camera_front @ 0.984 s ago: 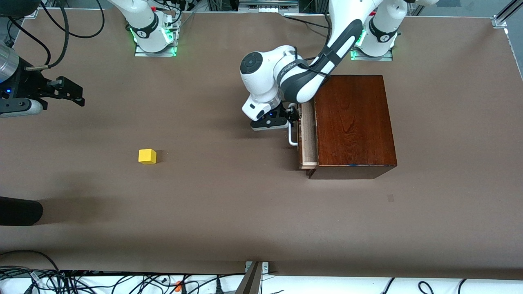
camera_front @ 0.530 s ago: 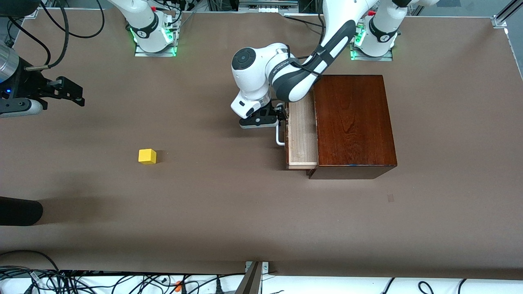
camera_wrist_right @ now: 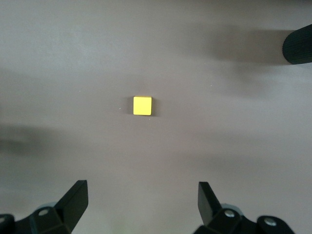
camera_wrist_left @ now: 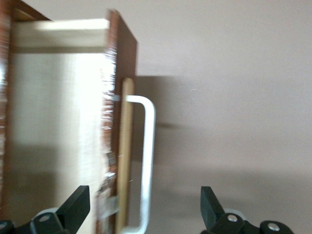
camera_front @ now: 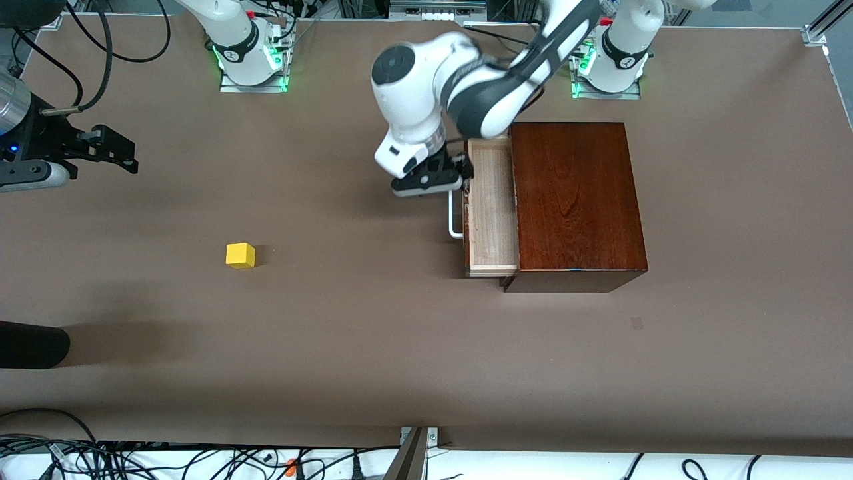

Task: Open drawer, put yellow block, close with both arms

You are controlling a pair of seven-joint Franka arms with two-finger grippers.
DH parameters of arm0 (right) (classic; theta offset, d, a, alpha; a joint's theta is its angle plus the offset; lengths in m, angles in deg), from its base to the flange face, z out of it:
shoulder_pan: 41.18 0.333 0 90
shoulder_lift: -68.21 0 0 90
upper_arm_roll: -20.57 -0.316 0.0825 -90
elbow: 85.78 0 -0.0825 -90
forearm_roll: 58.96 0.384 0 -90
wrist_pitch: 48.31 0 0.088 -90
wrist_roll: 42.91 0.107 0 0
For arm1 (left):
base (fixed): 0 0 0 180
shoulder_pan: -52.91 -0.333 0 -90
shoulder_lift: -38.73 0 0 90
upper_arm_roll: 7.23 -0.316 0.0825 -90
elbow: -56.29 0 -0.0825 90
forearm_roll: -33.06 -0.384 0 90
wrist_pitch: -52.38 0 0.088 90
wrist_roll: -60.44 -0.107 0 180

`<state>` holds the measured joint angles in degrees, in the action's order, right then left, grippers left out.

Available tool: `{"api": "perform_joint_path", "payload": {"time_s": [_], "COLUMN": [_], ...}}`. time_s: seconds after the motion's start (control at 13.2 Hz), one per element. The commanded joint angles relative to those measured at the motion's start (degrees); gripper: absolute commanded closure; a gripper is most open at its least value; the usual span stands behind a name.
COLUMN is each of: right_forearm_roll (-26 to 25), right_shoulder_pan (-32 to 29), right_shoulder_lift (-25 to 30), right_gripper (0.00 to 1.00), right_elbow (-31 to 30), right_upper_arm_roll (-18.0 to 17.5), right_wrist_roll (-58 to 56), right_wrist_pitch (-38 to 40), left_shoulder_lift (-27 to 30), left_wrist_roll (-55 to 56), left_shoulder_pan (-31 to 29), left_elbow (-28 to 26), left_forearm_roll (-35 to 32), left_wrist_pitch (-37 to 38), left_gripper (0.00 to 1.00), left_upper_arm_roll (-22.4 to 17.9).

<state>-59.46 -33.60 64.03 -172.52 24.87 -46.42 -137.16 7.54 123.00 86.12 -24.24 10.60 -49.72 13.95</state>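
Observation:
The drawer [camera_front: 493, 207] of the dark wooden box [camera_front: 576, 203] stands pulled out toward the right arm's end, its pale inside [camera_wrist_left: 58, 122] showing. My left gripper [camera_front: 460, 177] hangs open just above the white handle [camera_front: 455, 213]. In the left wrist view the handle [camera_wrist_left: 148, 146] lies between the spread jaws of the left gripper [camera_wrist_left: 145, 204], untouched. The yellow block [camera_front: 240, 255] sits alone on the table toward the right arm's end. My right gripper [camera_front: 130, 155] waits open in the air with the yellow block [camera_wrist_right: 142, 106] in its wrist view, ahead of the gripper [camera_wrist_right: 141, 200].
A dark rounded object [camera_front: 33, 345] pokes in at the table's edge, nearer the front camera than the block, and shows in the right wrist view as well [camera_wrist_right: 298, 45]. Cables [camera_front: 200, 460] run along the front edge. Brown table [camera_front: 346, 320] lies between block and drawer.
The drawer slid farther out toward the right arm's end. The left gripper then rose above the handle. The right arm and the block have not moved.

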Motion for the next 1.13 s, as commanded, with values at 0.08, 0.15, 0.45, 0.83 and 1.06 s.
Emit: {"api": "perform_joint_path", "payload": {"time_s": [0.08, 0.15, 0.45, 0.83, 1.06], "right_forearm_roll": [-0.20, -0.63, 0.24, -0.55, -0.02], "right_shoulder_pan": [-0.55, -0.46, -0.37, -0.02, 0.33], "right_shoulder_lift": [-0.48, -0.48, -0.57, -8.20, -11.72], "right_gripper": [0.00, 0.00, 0.00, 0.00, 0.00], "right_elbow": [1.49, 1.49, 1.49, 1.40, 0.09], "right_upper_arm_roll": [-0.26, -0.35, -0.52, -0.70, -0.87], "right_wrist_roll": [-1.15, -1.32, -0.97, -1.15, -1.15], "right_wrist_pitch": [1.04, 1.13, 2.10, 2.27, -0.26], "left_shoulder_lift": [10.94, 13.58, 19.04, 26.50, 30.91], "left_wrist_roll": [-11.11, -14.45, -29.83, -49.27, -59.02], "left_shoulder_pan": [-8.22, -11.73, -24.48, -30.32, -28.64], "left_elbow": [-1.12, -1.12, -0.07, -5.23, -12.44], "left_forearm_roll": [9.41, 11.97, 18.04, 22.88, 27.47], "left_wrist_pitch": [6.81, 8.30, 14.89, 15.26, 11.86], "left_gripper": [0.00, 0.00, 0.00, 0.00, 0.00], "left_upper_arm_roll": [-0.17, -0.26, -0.17, -10.49, -19.85]}}
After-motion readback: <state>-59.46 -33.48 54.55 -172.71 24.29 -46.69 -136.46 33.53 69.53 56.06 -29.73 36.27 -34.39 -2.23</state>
